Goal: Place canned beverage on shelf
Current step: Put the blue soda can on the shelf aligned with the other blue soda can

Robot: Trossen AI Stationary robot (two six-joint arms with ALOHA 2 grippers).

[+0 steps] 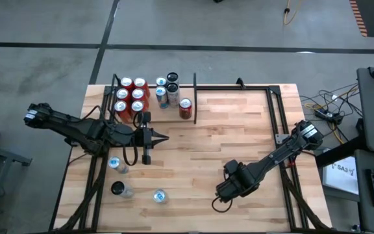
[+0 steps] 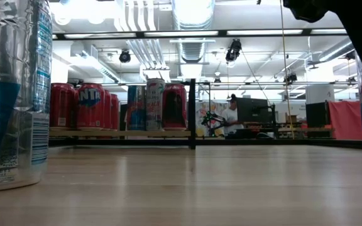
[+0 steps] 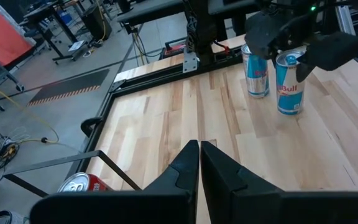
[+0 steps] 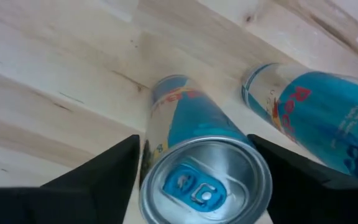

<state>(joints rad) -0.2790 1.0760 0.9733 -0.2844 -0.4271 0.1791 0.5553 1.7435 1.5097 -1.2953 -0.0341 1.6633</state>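
Observation:
A blue-and-silver can (image 4: 197,155) stands upright on the wooden table, a second one (image 4: 319,109) close beside it. My right gripper (image 4: 197,177) points down over the first can, open, one finger on each side of its top; I see no touch. The left wrist view shows the same can (image 3: 289,87) under the right gripper (image 3: 294,50). The shelf (image 1: 195,104) at the table's far left holds several upright cans (image 1: 132,97). My left gripper (image 1: 160,138) waits shut above the table near the shelf.
Three more cans (image 1: 117,165) (image 1: 121,189) (image 1: 160,195) stand at the table's near left. A wider bay of black frame (image 1: 274,91) runs along the far and right sides. Bare wood lies between the two arms.

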